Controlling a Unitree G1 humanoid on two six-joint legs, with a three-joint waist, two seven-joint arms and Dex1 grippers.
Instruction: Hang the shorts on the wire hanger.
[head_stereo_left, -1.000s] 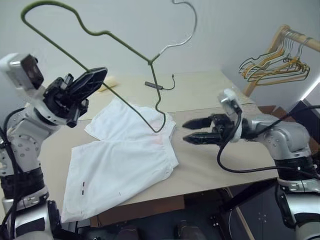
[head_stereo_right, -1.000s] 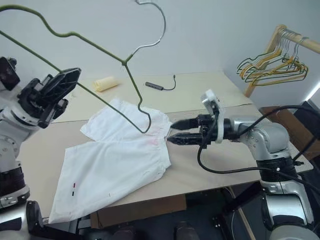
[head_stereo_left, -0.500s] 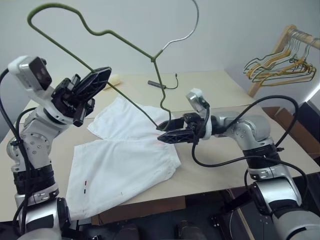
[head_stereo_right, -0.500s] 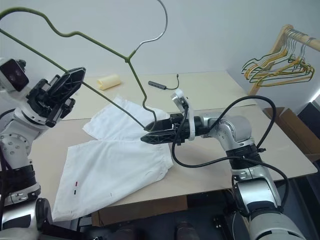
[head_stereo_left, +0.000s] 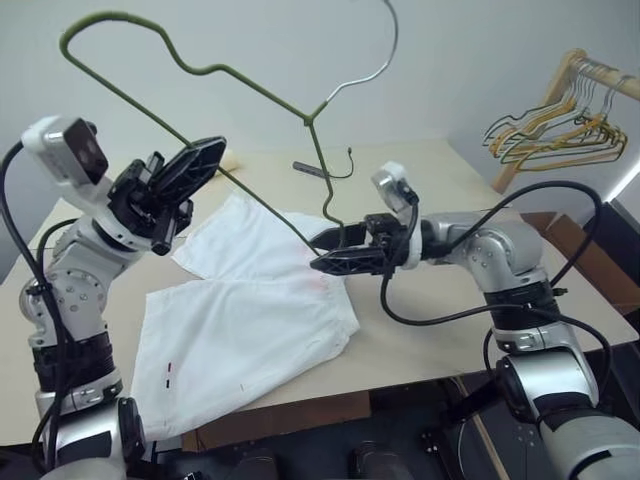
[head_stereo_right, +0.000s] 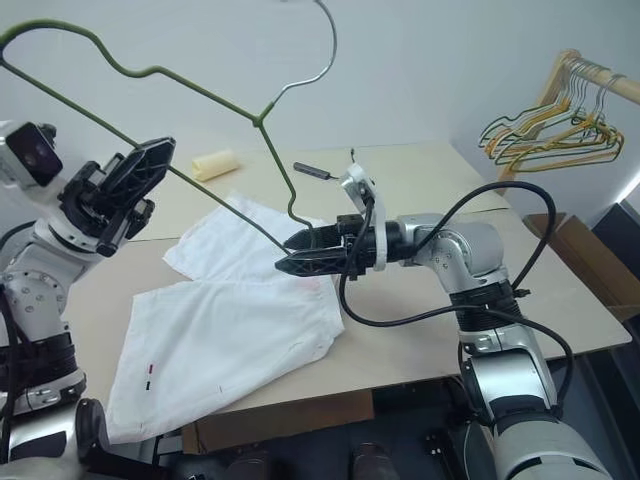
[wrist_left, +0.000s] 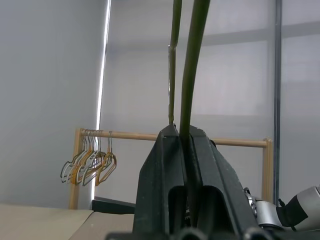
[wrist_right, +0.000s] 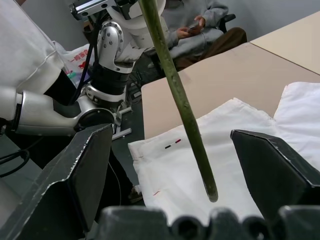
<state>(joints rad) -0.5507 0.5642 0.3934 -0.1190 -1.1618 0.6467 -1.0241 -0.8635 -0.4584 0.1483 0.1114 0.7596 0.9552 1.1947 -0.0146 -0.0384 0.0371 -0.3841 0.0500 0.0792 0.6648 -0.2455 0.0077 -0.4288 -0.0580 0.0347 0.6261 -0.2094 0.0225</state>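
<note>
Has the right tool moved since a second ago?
Yes. The right tool has gone toward the robot's left, from past the shorts' edge to over them, open beside the wire hanger's lower end.

No readable text, label, brand, number or sign anywhere I can see. The closest thing to markings — two small dashes, one black and one red, on the shorts (head_stereo_left: 250, 330), on the hem farthest from my right gripper (head_stereo_left: 322, 252) and well below my left gripper (head_stereo_left: 205, 160). They are plain marks, not letters or digits. A plastic bag on the floor, seen past my right gripper's fingers, carries red print — too blurred to read.
</note>
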